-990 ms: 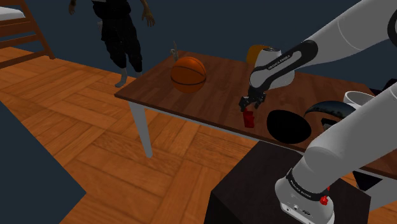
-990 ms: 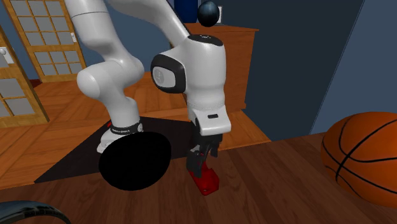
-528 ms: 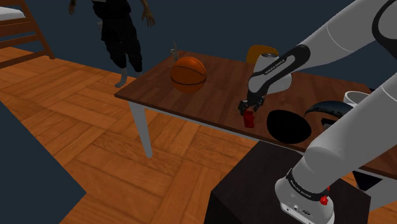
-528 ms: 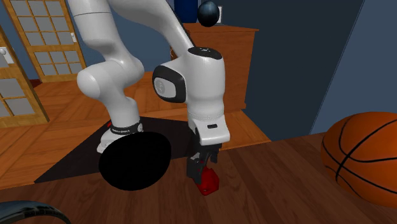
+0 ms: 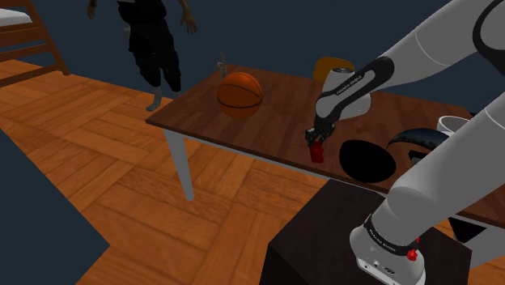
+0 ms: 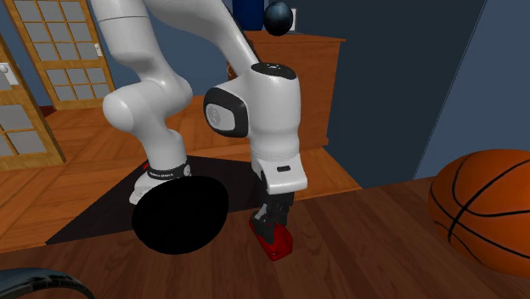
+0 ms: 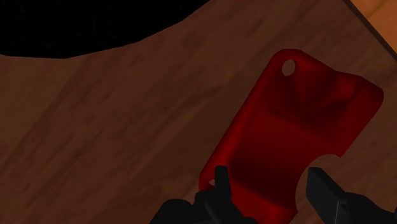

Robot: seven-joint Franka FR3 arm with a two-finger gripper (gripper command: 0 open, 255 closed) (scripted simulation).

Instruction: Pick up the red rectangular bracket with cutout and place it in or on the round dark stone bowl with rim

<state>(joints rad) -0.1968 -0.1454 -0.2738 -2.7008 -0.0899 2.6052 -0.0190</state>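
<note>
Hanging over red bracket (image 6: 277, 245): black gripper (image 6: 272, 221)

One dark wooden table (image 5: 267, 121) bears one red rectangular bracket with a cutout (image 5: 316, 152), one round black bowl (image 5: 367, 160), one orange basketball (image 5: 239, 93), one dark curved object with a bluish rim (image 5: 417, 139) and one white rimmed object (image 5: 453, 125). One white robot arm (image 5: 441, 40) carries one black gripper (image 7: 270, 191) with two fingers (image 7: 221, 184), and the bracket has one small round hole (image 7: 289, 66). Beyond the table stand one dark human-like figure (image 5: 154, 40), one wooden dresser (image 6: 323, 85) with one dark ball (image 6: 278, 17) on top, and two wood-framed paned doors (image 6: 64, 51).
</note>
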